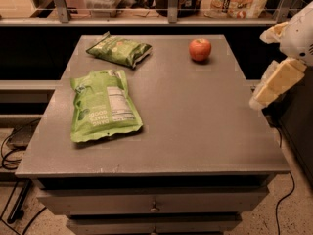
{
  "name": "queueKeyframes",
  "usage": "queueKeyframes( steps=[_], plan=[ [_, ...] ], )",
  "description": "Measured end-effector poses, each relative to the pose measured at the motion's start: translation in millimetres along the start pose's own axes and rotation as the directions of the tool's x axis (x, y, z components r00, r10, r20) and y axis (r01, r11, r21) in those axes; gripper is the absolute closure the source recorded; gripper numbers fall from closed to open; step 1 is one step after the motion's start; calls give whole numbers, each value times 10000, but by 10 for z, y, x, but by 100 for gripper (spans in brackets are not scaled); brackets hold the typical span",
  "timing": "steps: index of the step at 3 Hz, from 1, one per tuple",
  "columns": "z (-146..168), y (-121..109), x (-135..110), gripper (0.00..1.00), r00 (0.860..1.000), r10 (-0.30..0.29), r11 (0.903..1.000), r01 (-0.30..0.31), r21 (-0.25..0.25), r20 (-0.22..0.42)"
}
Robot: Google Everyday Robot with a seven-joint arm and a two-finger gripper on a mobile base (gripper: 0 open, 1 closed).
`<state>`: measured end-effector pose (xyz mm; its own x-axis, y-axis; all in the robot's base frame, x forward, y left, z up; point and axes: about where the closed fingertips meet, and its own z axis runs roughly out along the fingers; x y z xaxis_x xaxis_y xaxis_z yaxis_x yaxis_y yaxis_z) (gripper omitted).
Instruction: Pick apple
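A grey table (195,131) was seen carrying three things. The apple (200,49) was set near its far right corner, apart from the rest. A large green snack bag (103,105) was laid flat on the left half, printed label up, and a smaller green bag (119,49) was placed behind it by the far edge. The gripper (273,82) was held just off the table's right edge.

The table (195,131) has a matt grey top, faintly speckled, like painted metal. The large snack bag (103,104) and the small snack bag (119,49) are glossy, crinkled plastic film. The apple (200,49) is smooth-skinned with a soft sheen. The gripper (275,84), just off the table's right edge, looks like matt cream plastic.
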<state>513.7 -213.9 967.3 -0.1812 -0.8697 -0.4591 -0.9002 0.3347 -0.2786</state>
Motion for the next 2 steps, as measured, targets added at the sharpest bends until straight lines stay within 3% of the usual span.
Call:
queueKeyframes(
  steps=[1,2],
  plan=[
    [358,-684,-93,0,9896,135,9990,-194,402,1432],
    [359,-683,-94,0,9896,134,9990,-194,401,1433]
  ],
)
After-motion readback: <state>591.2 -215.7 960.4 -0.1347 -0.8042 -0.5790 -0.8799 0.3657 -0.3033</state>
